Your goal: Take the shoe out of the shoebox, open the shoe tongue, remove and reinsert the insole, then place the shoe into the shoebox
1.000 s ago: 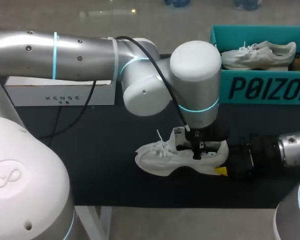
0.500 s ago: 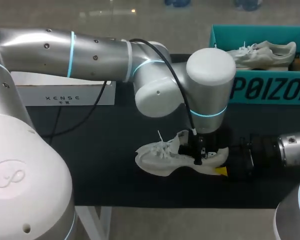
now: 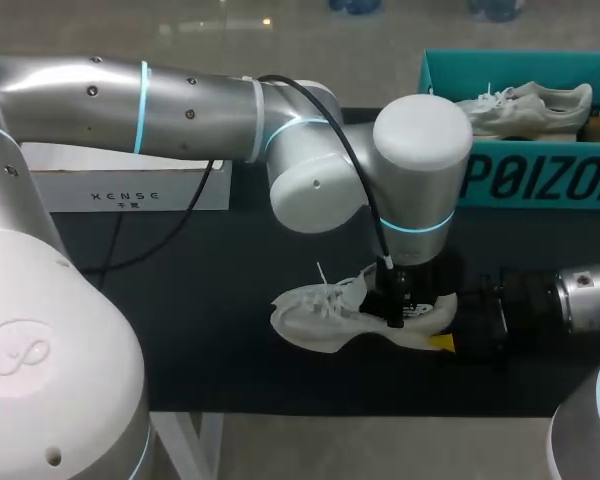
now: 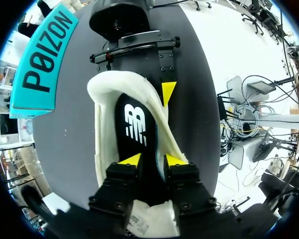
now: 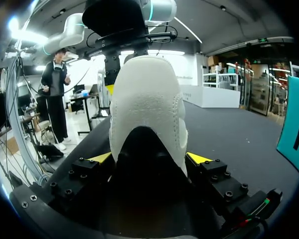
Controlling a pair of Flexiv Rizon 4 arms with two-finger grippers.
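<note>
A: Where's the shoe?

B: White shoe (image 3: 315,318) is out on the dark surface (image 3: 210,300), sole down, toe toward my left side, heel toward my right. It's well apart from the teal shoebox (image 3: 520,180), which sits at the far right of the surface.

A: Right claw?

B: Right claw (image 5: 149,159) comes in low from the right and is clamped on the shoe's heel. One yellow tip presses on each side of the heel cup, both touching. The heel sits square between its fingers in the right wrist view.

A: Left claw?

B: Left claw (image 4: 153,162) hangs straight down into the shoe's opening, behind the laces and ahead of the heel. In its own wrist view it's over the black insole (image 4: 133,124), at the insole's edge next to the shoe's side wall. Can't tell if it's gripping anything or just sitting there, contact isn't readable.

A: Insole in or out?

B: In the shoe. The logo end toward the heel is exposed. The part under the left claw is hidden.

A: Anything else on the surface?

B: Second pale shoe (image 3: 515,108) inside the shoebox. White box (image 3: 120,190) at the far left, along the back edge. Both are well away from the claws.
</note>
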